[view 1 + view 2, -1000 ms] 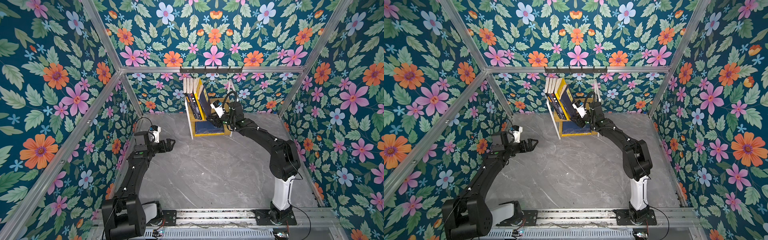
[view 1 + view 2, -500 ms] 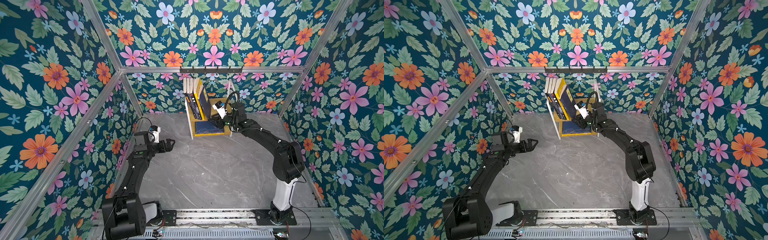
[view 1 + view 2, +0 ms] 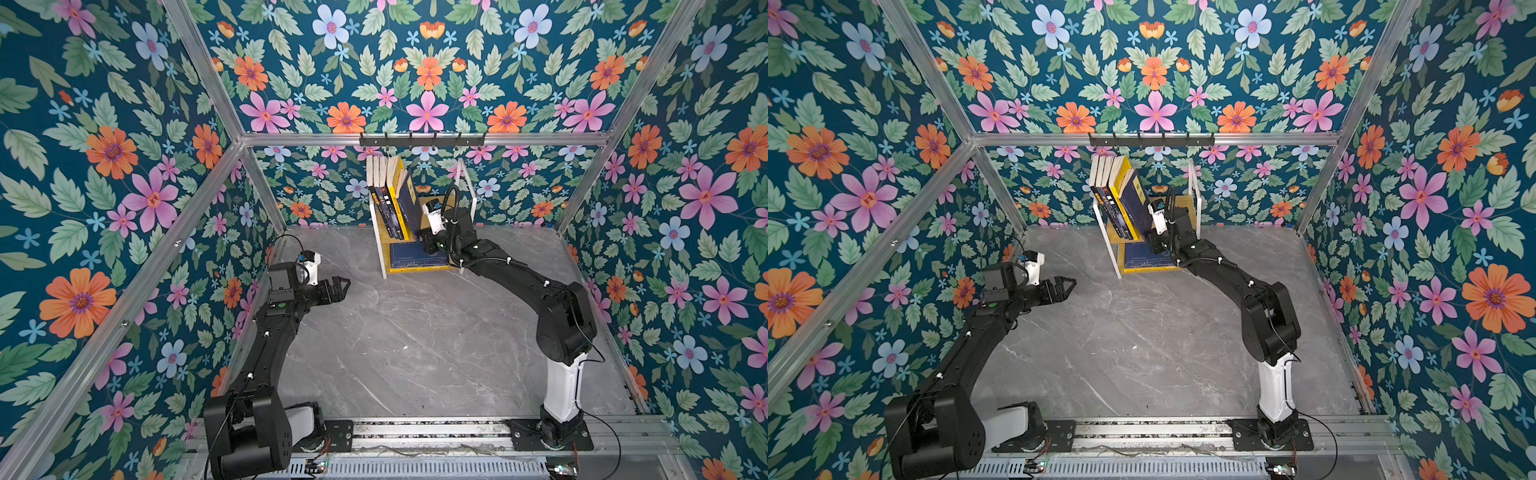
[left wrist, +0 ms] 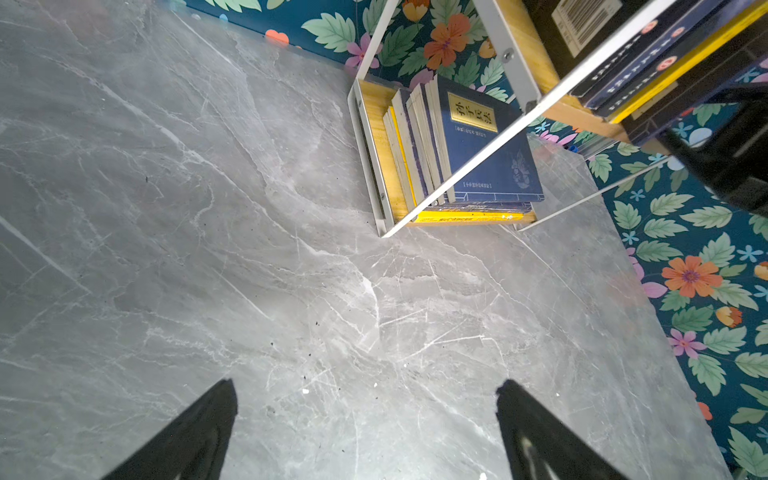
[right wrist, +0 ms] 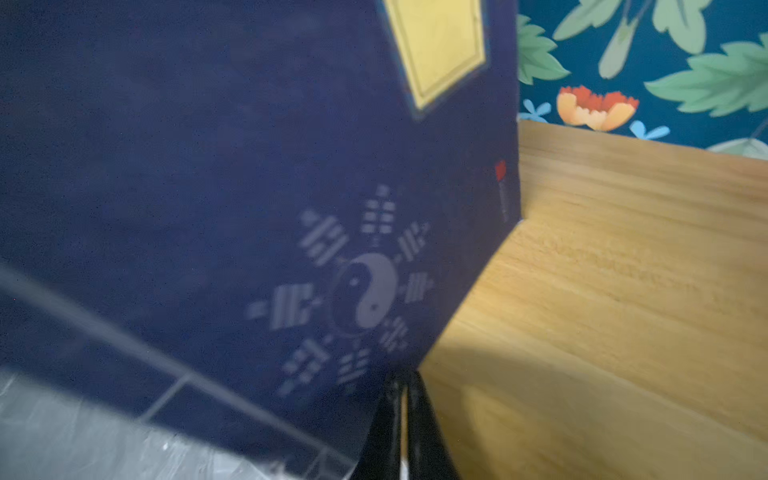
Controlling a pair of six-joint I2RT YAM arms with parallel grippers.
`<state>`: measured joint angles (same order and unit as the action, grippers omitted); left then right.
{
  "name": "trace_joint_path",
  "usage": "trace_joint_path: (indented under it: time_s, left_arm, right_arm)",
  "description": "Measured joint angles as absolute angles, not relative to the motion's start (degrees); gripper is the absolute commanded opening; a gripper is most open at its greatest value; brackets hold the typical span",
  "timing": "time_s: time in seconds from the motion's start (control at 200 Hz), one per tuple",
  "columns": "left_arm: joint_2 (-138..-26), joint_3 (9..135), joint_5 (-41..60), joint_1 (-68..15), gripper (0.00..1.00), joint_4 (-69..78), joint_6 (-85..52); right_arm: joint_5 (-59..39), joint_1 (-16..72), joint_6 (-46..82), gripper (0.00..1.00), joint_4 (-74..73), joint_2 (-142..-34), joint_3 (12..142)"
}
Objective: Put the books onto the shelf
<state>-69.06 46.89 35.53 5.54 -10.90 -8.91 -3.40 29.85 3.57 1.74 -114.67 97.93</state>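
Observation:
The shelf (image 3: 377, 243) (image 3: 1109, 245) stands at the back wall. Several books (image 3: 388, 189) (image 3: 1113, 183) stand on its upper board, leaning left; the outermost is a navy book (image 3: 409, 203) (image 5: 249, 166) with a yellow label. More books (image 3: 415, 255) (image 4: 490, 166) lie stacked flat on the lower board. My right gripper (image 5: 401, 384) (image 3: 425, 240) is shut with nothing in it, its tips at the navy book's lower corner on the upper board. My left gripper (image 3: 343, 286) (image 4: 365, 388) hangs open and empty over the bare floor at the left.
A black hook rail (image 3: 422, 139) runs along the back bar just above the shelf. Flowered walls close in the left, back and right sides. The grey marble floor (image 3: 415, 340) spreads between both arms.
My right gripper's jaws have closed beside the navy book on the upper board. The left arm has not moved.

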Motion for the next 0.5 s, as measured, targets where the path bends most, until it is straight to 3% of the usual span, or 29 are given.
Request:
trace_joint_path:
  time_s: [0.19,0.495]
  left_arm:
    - [-68.66,46.96,35.59,5.52,1.00,-10.92,-8.91]
    - [-68.75,46.98,35.64,5.52,1.00,-10.92,-8.91]
  right_arm:
    - [1.61,30.33,7.33,0.04,0.54,-118.39,101.80]
    - [1.67,30.46,8.84,0.04,-0.34,-122.34,106.45]
